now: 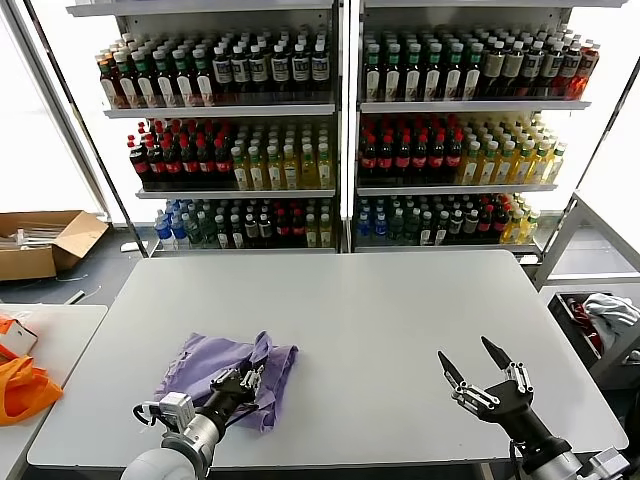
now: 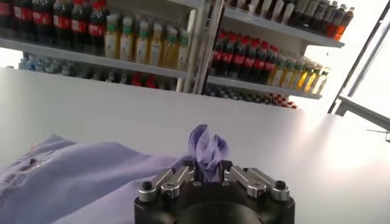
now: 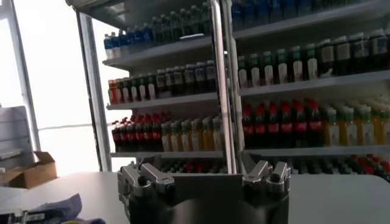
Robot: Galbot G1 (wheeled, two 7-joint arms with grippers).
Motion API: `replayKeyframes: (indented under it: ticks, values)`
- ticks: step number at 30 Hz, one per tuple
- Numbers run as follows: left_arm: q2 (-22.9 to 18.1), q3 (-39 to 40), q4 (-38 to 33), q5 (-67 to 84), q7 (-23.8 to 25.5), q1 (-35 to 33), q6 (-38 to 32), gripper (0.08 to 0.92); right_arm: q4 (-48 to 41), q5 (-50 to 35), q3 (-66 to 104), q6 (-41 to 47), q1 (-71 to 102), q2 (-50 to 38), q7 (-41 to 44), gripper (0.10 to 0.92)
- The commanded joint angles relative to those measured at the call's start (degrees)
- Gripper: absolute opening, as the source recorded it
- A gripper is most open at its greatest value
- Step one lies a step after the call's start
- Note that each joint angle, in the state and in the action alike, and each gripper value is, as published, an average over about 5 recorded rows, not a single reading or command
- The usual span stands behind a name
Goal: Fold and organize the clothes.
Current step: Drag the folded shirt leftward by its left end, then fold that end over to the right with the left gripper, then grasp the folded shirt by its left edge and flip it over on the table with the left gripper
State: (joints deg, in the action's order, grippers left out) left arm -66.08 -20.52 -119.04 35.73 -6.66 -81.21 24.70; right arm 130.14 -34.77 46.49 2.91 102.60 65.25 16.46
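The lavender T-shirt lies crumpled on the front left of the grey table. My left gripper is opening on a bunched fold at the shirt's near right edge. In the left wrist view the bunched fabric sticks up between the jaws of the left gripper, and the rest of the shirt spreads away over the table. My right gripper is open and empty above the table's front right. Its fingers show spread wide in the right wrist view, and the shirt shows far off.
A bright orange bag lies on a side table to the left. A cardboard box sits on the floor. Drink shelves stand behind the table. A bin of cloth is at the right.
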Motion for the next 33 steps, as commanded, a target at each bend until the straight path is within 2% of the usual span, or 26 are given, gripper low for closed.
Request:
replayKeyframes:
  ticks: [1,5,8,13,17,27,33]
  values:
    - [-1.2,-1.4,-8.2,2.8,-1.1,-3.2,1.5,0.368,-0.4,0.1,-0.1,-0.2,-0.1,0.3,0.1,0.823]
    - [-0.5,-4.8,-12.9,4.1,-0.6,-4.7,2.8,0.48,-0.7,0.4,-0.7,-0.4,-0.2,0.8,0.1,0.823]
    - [1.0,-8.8,-12.0,4.3,-0.5,-3.1,3.0,0.567,-0.5,0.6,-1.2,-0.5,-0.1,1.1,0.2,0.823]
    - [5.5,-18.0,-3.7,9.4,0.6,0.9,4.0,0.714,0.0,0.9,-1.0,-1.1,0.8,1.2,0.3,0.823]
    - [7.6,-21.4,4.6,14.9,0.7,3.3,4.0,0.802,-0.2,1.1,-0.9,-1.7,1.8,1.3,0.5,0.823]
    - [7.0,-20.8,15.8,12.3,2.2,6.2,3.5,0.823,-0.8,1.9,-1.6,-2.1,1.4,2.4,0.4,0.823]
    - [4.9,-17.5,16.4,7.2,3.5,4.8,2.6,0.822,-1.4,2.3,-1.5,-2.5,1.9,3.1,0.4,0.823]
